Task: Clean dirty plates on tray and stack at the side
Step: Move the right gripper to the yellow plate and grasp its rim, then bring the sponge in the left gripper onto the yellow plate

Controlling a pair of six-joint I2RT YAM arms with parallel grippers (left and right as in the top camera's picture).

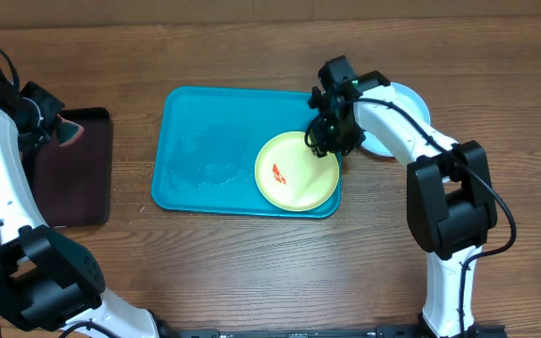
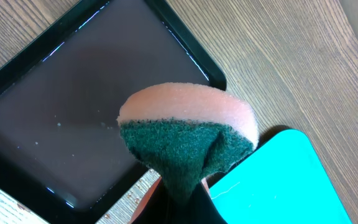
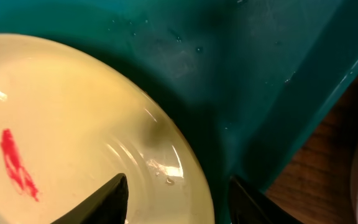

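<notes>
Nearest on my right wrist feed: right gripper [image 3: 176, 205] jaws apart, straddling the rim of the yellow-green plate [image 3: 73, 124], not clamped. That plate, with a red smear [image 3: 18, 165], lies at the right end of the blue tray [image 1: 205, 131]. I see the left gripper [image 2: 179, 211] clamped on a sponge [image 2: 185, 130] above the dark tray [image 2: 55, 106]; pale blue plate [image 1: 413, 99] on the table [image 1: 252, 272] beside the blue tray

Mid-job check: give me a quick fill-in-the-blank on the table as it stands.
The plate on the turquoise tray bears a smear coloured ____.
The left gripper is shut on a ____.
The jaws of the right gripper stand ____ astride that plate's rim.
The number of plates lying on the turquoise tray is ____.
Missing words: red; sponge; open; one.
</notes>
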